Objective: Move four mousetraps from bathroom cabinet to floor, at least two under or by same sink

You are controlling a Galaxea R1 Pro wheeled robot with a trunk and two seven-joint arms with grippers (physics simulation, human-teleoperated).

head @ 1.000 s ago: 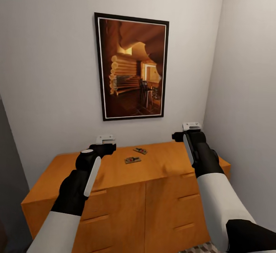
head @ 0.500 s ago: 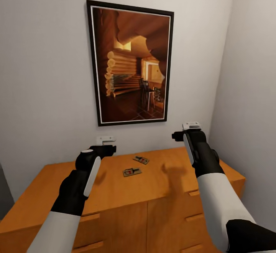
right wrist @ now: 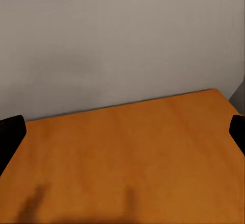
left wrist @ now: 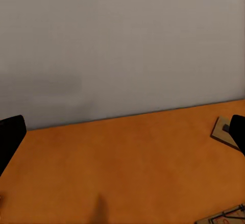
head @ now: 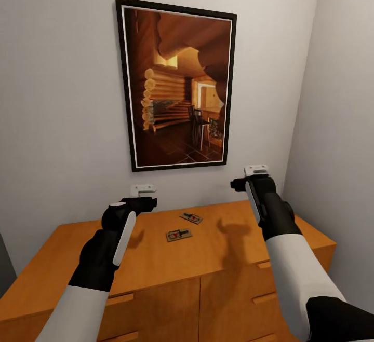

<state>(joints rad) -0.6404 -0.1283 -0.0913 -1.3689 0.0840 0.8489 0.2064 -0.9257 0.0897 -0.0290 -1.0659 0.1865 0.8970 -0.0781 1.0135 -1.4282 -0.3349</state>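
Two mousetraps lie flat on top of the orange-brown cabinet (head: 156, 259), near its back middle. One mousetrap (head: 178, 235) is nearer me and the other mousetrap (head: 191, 218) lies closer to the wall. My left gripper (head: 142, 197) hovers above the cabinet top to the left of them, open and empty. In the left wrist view its fingertips (left wrist: 10, 137) stand wide apart, with one trap (left wrist: 223, 131) and the corner of another trap (left wrist: 227, 217) at the side. My right gripper (head: 255, 175) hangs open and empty over the cabinet's right part (right wrist: 127, 152). The bathroom floor and sink are out of view.
A large black-framed picture (head: 176, 82) of a log cabin interior hangs on the white back wall above the cabinet. A side wall (head: 343, 124) closes in on the right. Bar handles (head: 262, 298) run across the drawer fronts below.
The whole view has closed in on the cabinet and tilted up slightly, so the camera moved. Both arms keep the same pose and the traps lie where they were.
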